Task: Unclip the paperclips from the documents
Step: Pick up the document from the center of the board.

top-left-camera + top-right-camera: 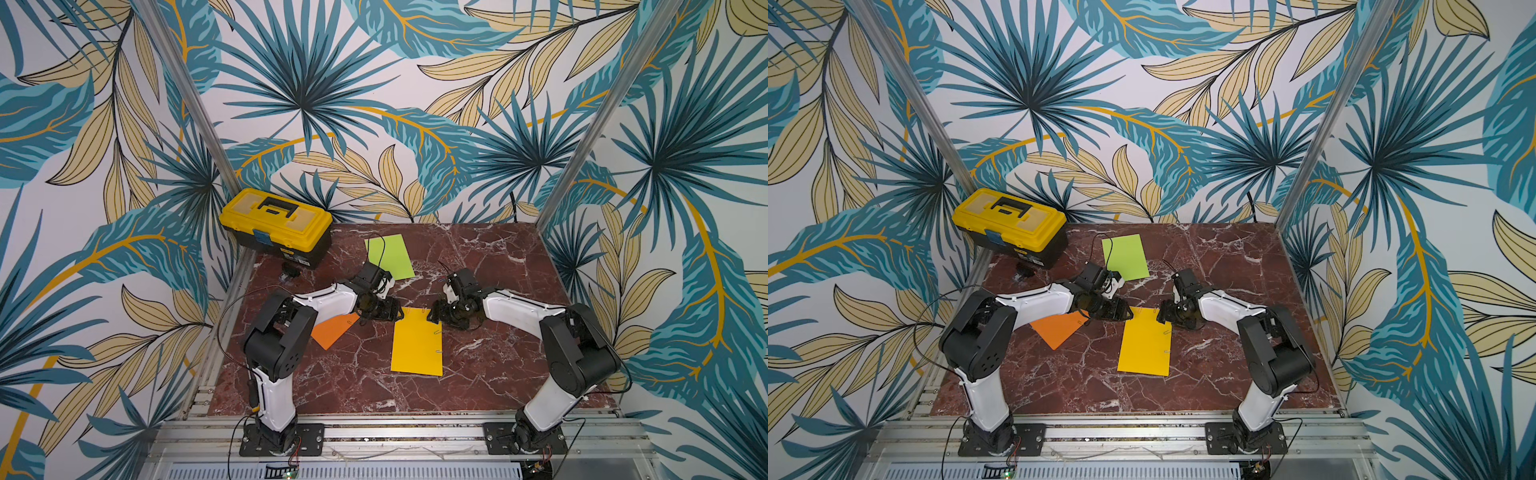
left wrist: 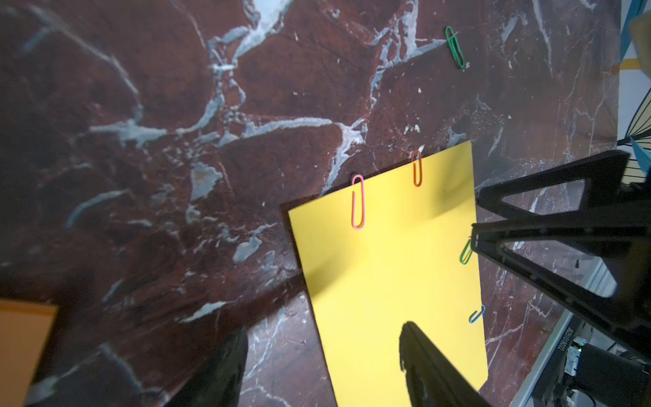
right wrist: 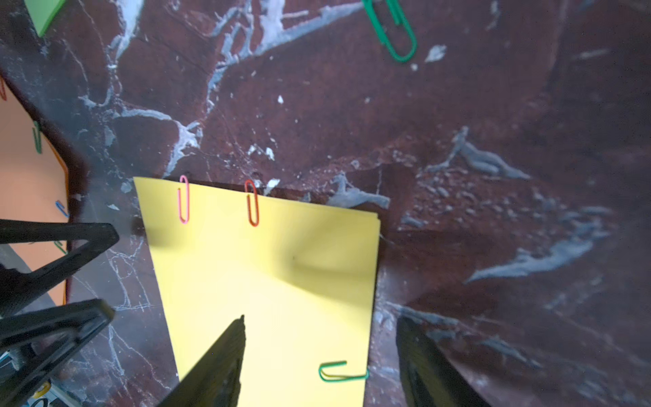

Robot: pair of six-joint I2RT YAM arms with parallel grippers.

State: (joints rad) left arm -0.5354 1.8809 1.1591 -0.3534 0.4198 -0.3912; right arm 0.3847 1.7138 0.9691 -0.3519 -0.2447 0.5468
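The yellow sheet [image 1: 417, 349] is lying mid-tabletop [image 1: 498, 374], carrying a pink paperclip [image 3: 183, 204] and a red paperclip [image 3: 252, 203] on its far edge, and a green paperclip [image 3: 341, 371] and a blue paperclip [image 2: 476, 314] on its right edge. A loose green paperclip [image 3: 391, 31] is lying on the marble beyond. The left end effector [image 2: 326, 327] is hanging spread over the sheet's left edge, gripping nothing. The right end effector [image 3: 320, 319] is straddling the right edge, spread and empty. The orange sheet [image 1: 332, 330], partly under the left arm, is showing what look like more clips, blurred. The lime sheet [image 1: 390, 255] is lying further back, near the toolbox [image 1: 276, 224]
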